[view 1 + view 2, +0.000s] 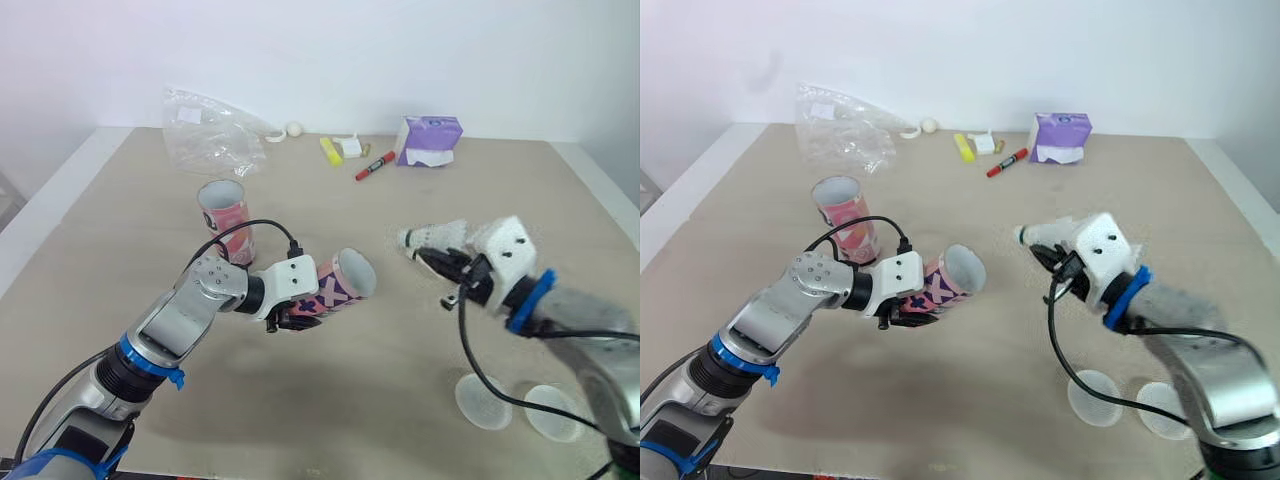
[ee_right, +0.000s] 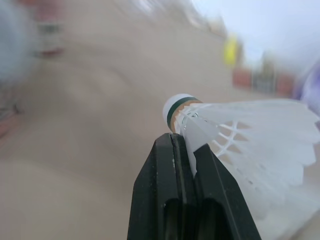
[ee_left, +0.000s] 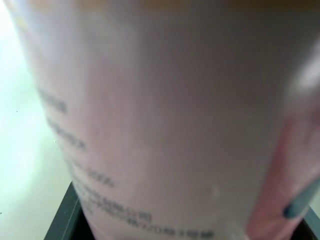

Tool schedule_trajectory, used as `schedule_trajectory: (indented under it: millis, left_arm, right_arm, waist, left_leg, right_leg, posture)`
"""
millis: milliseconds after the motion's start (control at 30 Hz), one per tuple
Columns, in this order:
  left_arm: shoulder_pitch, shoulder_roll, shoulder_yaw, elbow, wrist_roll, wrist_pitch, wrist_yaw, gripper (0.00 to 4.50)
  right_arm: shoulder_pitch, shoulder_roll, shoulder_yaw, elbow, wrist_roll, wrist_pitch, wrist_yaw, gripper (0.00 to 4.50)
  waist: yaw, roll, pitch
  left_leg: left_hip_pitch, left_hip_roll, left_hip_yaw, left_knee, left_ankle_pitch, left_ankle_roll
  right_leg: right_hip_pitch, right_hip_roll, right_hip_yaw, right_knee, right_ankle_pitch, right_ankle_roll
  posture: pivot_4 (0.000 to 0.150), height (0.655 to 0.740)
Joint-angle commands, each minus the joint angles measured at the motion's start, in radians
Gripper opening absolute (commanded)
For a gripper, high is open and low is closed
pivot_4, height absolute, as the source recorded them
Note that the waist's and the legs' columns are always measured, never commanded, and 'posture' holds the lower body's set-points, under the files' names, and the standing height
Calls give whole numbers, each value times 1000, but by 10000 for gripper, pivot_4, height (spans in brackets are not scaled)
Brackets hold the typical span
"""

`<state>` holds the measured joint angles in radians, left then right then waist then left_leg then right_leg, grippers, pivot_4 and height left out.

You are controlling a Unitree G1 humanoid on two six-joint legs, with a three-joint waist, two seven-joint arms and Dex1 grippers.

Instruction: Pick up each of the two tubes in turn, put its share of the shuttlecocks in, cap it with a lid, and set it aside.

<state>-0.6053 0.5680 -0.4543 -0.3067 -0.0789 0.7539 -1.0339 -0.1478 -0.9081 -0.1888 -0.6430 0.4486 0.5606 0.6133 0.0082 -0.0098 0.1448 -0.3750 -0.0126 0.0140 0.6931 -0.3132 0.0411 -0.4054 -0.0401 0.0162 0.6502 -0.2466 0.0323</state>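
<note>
L gripper (image 1: 296, 318) clamps pink tube (image 1: 341, 284), tilted, mouth twd R gripper (image 2: 183, 143), which pinches shuttlecock (image 2: 242, 136) by feathers, above table (image 1: 330, 215) centre.

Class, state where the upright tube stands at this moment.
In the left eye view, the upright tube stands on the left, between the plastic bag behind it and the left gripper, which holds the other tube.

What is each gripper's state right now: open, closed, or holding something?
Left gripper: closed on the pink patterned cardboard tube.
Right gripper: closed on the white feathered shuttlecock.
</note>
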Motion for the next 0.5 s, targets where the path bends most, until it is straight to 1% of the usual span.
schedule_trajectory:
  millis: [33,200,300,500]
  left_arm:
    - [15,2,-47,21,-12,5,-24,23690]
    - [11,0,-52,26,-11,-1,-25,23690]
    - [11,0,-53,24,-11,1,-23,23690]
    - [15,-2,-53,18,-12,6,-16,23690]
  right_arm:
    - [-70,-100,-43,-69,-24,-155,160,602]
    - [-86,-133,21,-148,-7,-189,248,602]
    - [-87,-137,52,-156,-38,-205,271,602]
    - [-103,-131,122,-121,-124,-253,302,602]
  waist:
    - [0,0,0]
    - [2,-2,0]
    - [2,-2,0]
    - [2,-2,0]
  left_leg:
    - [0,0,0,0,0,0]
    - [0,1,-2,1,0,0]
    - [0,0,-1,2,0,0]
    - [0,1,-2,2,0,0]
  right_leg:
    - [0,0,0,0,0,0]
    - [1,-1,-1,0,0,0]
    - [1,-4,0,0,0,0]
    - [1,-4,-1,0,0,0]
  posture:
    - [1500,7400]
    - [1500,7400]
    - [1500,7400]
    - [1500,7400]
